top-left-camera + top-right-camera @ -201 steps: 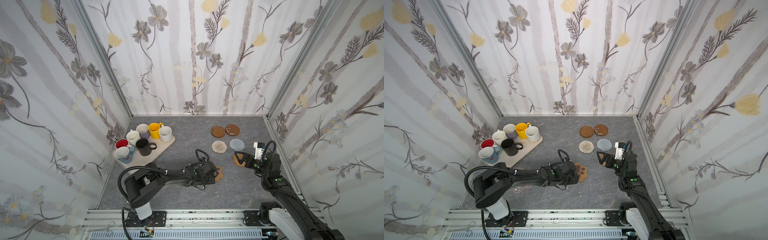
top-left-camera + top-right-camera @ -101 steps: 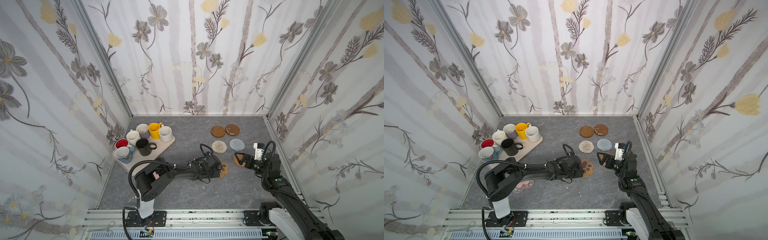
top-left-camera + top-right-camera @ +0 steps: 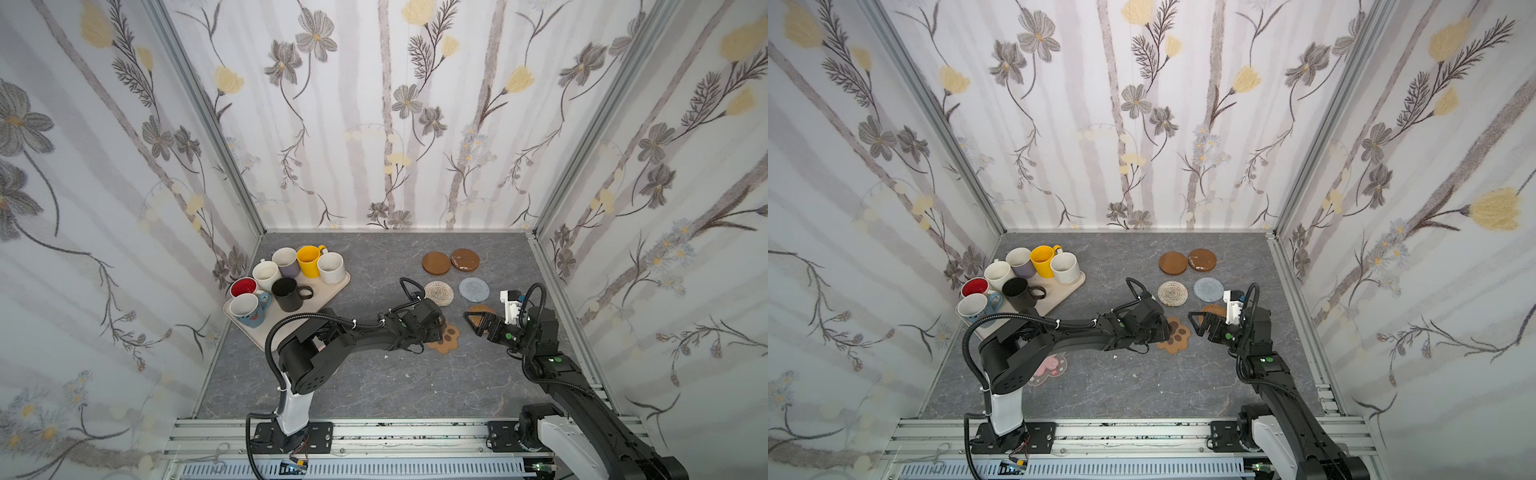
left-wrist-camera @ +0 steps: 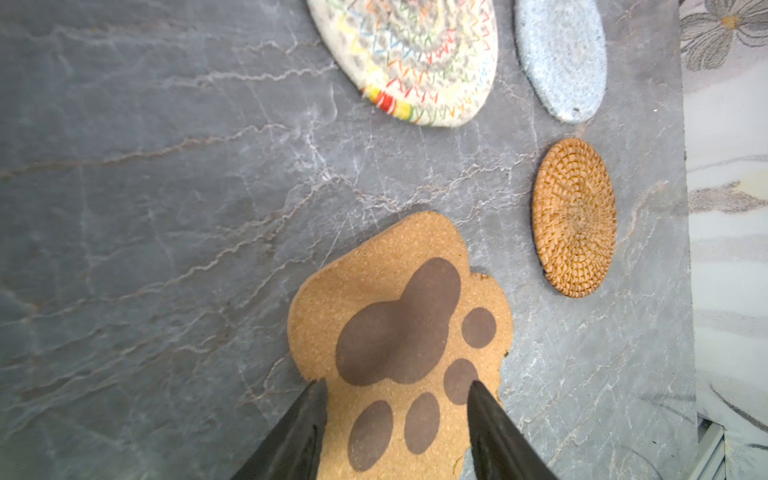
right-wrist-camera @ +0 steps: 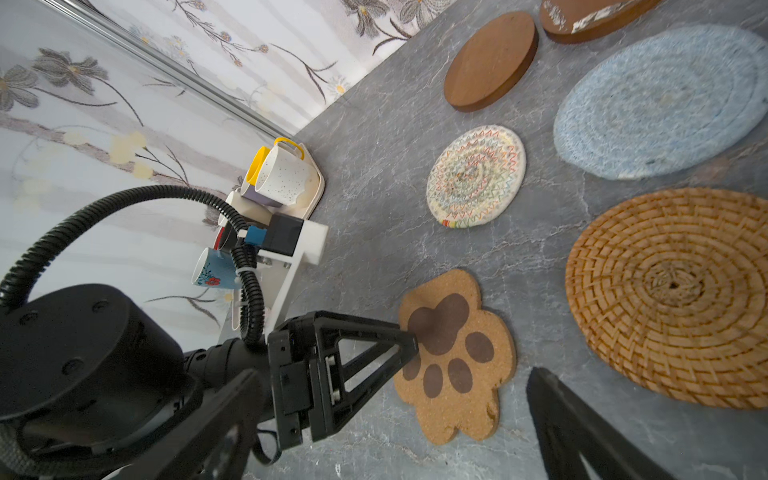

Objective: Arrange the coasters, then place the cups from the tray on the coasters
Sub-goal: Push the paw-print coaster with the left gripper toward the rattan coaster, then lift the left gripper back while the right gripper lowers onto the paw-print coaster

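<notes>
The brown paw-shaped coaster (image 3: 448, 340) (image 3: 1177, 336) (image 4: 399, 332) (image 5: 453, 357) lies flat on the grey floor. My left gripper (image 3: 437, 328) (image 3: 1163, 328) (image 4: 397, 383) is open, its tips resting on the toe end. My right gripper (image 3: 478, 323) (image 3: 1202, 323) (image 5: 395, 376) hangs open just right of it, in front of the tan rattan coaster (image 3: 481, 308) (image 4: 575, 216). Behind lie the pale woven coaster (image 3: 438, 293), the grey one (image 3: 473, 289) and two wooden discs (image 3: 436, 263). Several cups (image 3: 309, 259) stand on the tray (image 3: 332, 287). The pink-flower coaster (image 3: 1050, 365) shows under my left arm.
Papered walls with metal corner posts close in the floor on three sides, and the right wall (image 3: 557, 291) runs close behind my right gripper. A metal rail (image 3: 374, 432) runs along the front edge. The tray sits against the left wall.
My left gripper has reached to the right and slightly back, sliding the paw-shaped coaster with it toward the rattan coaster. The right arm has moved slightly to the left.
</notes>
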Tool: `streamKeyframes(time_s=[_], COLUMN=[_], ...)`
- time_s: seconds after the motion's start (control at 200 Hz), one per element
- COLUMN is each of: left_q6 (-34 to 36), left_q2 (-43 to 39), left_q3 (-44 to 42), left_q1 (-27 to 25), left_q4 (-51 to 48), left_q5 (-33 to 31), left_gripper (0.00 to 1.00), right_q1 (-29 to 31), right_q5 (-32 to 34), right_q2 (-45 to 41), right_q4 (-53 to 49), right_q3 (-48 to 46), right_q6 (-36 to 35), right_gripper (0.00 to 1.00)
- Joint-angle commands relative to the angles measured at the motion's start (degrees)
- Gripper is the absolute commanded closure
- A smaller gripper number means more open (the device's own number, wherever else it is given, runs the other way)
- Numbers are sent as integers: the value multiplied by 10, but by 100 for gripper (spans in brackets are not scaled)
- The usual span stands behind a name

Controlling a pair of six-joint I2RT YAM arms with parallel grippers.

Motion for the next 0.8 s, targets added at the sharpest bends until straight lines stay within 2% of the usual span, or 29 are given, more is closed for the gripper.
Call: streamKeyframes(time_s=[0.0,0.24,0.405,0.52,0.794], left_q6=[11,38,51,60,62], left_q2=[-22,-120,-203,-255,-331], left_q3=[-4,-67,-131,-169,-245], left_q1=[3,7,13,17,35], left_q4=[22,25,28,33,43], left_q5=[-13,-55,-85,-105,-114], left_gripper=[39,27,13,0,0], right_q1=[12,101,154,177,246], right_q5=[-35,-21,23,29,81], right_q2=[-17,-36,-48,-32,29], right_q4=[9,94,140,197,241], right_q3=[-20,-83,-106,-125,-113], right_q6=[41,180,263,324,380], right_gripper=[0,1,0,1,1])
